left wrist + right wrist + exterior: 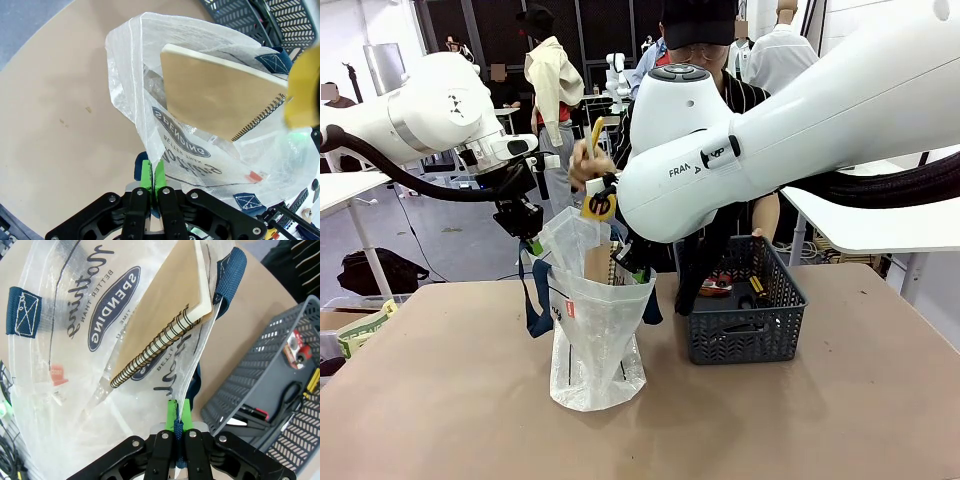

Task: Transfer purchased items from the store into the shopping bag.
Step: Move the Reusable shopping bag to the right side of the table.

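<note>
The shopping bag stands open at mid-table, translucent white with navy straps. My left gripper is shut on its left rim, and its green pads pinch the plastic. My right gripper is shut on the right rim beside a navy strap. A tan spiral notebook leans inside the bag. Above the bag's mouth the person's hand holds a yellow-and-black item. The store, a dark grey mesh basket, sits to the right of the bag.
Inside the basket lie a red pack, a yellow pack and a black looped thing. The brown tabletop is bare around the bag. My right arm's large white link hangs over the basket.
</note>
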{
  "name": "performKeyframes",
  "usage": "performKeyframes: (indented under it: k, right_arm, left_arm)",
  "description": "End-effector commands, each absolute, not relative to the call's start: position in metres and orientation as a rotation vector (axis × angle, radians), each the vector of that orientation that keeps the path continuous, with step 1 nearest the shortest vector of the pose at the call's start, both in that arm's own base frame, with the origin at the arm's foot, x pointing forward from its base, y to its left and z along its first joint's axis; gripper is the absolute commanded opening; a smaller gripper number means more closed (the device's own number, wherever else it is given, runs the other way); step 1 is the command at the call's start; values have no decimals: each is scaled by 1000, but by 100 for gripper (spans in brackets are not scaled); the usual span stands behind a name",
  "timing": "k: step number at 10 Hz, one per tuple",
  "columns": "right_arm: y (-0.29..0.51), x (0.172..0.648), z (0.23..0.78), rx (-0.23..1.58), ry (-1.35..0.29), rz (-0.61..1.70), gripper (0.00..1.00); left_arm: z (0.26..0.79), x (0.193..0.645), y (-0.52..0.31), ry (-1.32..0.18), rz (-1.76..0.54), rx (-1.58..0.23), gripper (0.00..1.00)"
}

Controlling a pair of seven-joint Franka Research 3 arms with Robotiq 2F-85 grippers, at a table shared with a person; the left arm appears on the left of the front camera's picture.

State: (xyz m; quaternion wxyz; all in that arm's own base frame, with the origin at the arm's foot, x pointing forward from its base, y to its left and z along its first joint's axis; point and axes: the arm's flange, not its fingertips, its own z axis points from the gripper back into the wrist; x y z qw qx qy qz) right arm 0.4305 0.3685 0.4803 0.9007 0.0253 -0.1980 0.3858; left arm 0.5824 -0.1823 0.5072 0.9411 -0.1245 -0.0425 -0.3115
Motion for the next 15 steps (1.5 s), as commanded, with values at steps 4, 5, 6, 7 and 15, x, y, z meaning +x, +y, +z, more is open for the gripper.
performKeyframes:
  k: [4,5,6,7,15]
  right_arm:
    - [368,430,481,51,-411,798,0]
    - [368,430,481,51,-411,798,0]
    - [368,430,481,51,-411,798,0]
    - [368,430,481,51,-411,798,0]
    - [368,430,481,51,-411,798,0]
  left_arm:
    - [509,581,-181,-93,-630,-255,0]
    - [509,581,-181,-93,-630,-255,0]
    - [509,581,-181,-93,-630,-255,0]
    - [509,581,-181,-93,-630,-255,0]
    - [509,581,-181,-93,-630,-255,0]
